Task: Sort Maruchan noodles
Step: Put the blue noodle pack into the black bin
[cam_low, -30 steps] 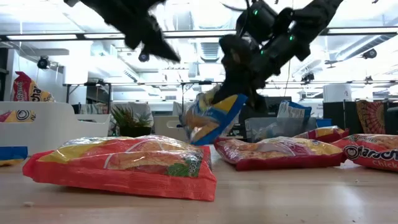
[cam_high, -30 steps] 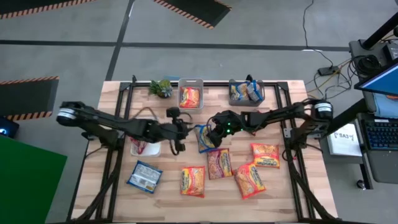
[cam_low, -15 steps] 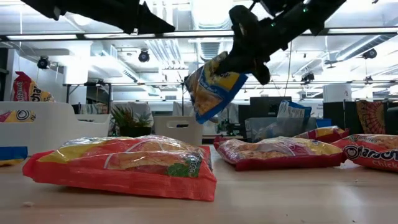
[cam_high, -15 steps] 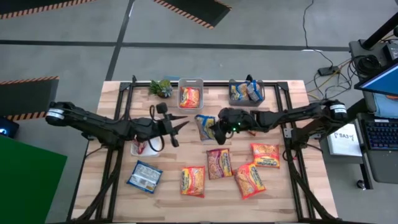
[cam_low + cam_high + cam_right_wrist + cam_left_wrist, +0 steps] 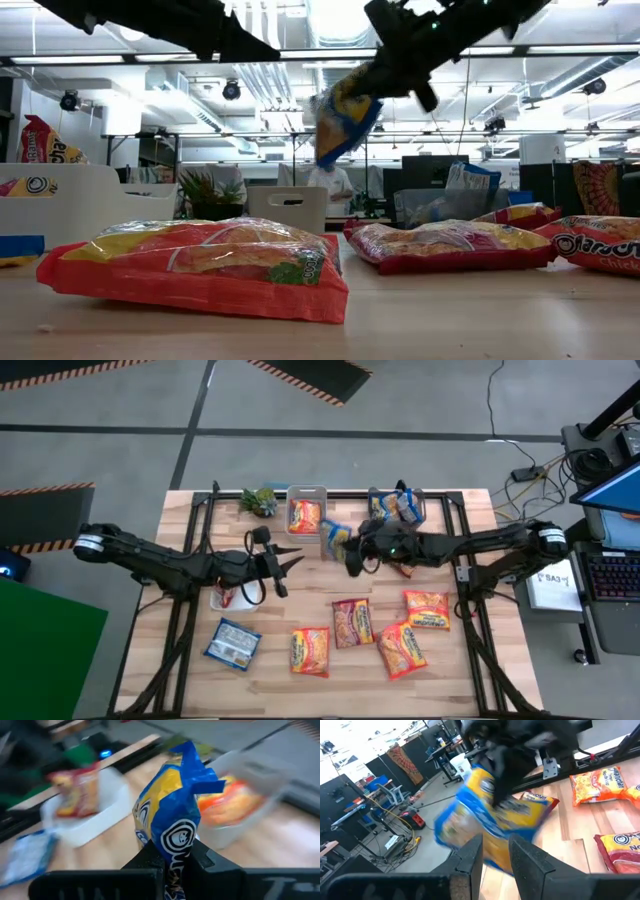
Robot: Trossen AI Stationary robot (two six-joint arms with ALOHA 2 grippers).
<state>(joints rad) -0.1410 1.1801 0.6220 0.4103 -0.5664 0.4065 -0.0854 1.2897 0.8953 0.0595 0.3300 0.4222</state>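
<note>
The table [image 5: 270, 680] is of light wooden planks with a black metal frame along its sides. On its near part lie several noodle packets: a blue and white packet [image 5: 233, 643] at the near left, an orange packet [image 5: 310, 651] in the middle, and a group of red and orange packets [image 5: 403, 630] to the right. In the low view the orange packet [image 5: 195, 262] lies closest to the camera and the red ones lie behind it on the right.

Above the middle of the table, the right gripper [image 5: 356, 552] is closed on a blue and yellow packet [image 5: 336, 538] and holds it up in the air, clear of the wood; in the right wrist view the packet [image 5: 172, 827] stands pinched between the two dark fingers. The left gripper [image 5: 290, 560] hangs over the left middle of the table, its fingers [image 5: 470, 857] slightly apart with nothing between them, just beside a white bin [image 5: 232, 598].

Along the far edge stand a small green plant [image 5: 259, 501], a grey bin [image 5: 306, 512] with an orange packet inside, and another grey bin [image 5: 397, 507] with blue packets.

Beyond the table the floor is grey concrete with striped hazard mats. The low view shows an open workroom with ceiling lights, desks, and a person [image 5: 328, 186] standing far behind.
</note>
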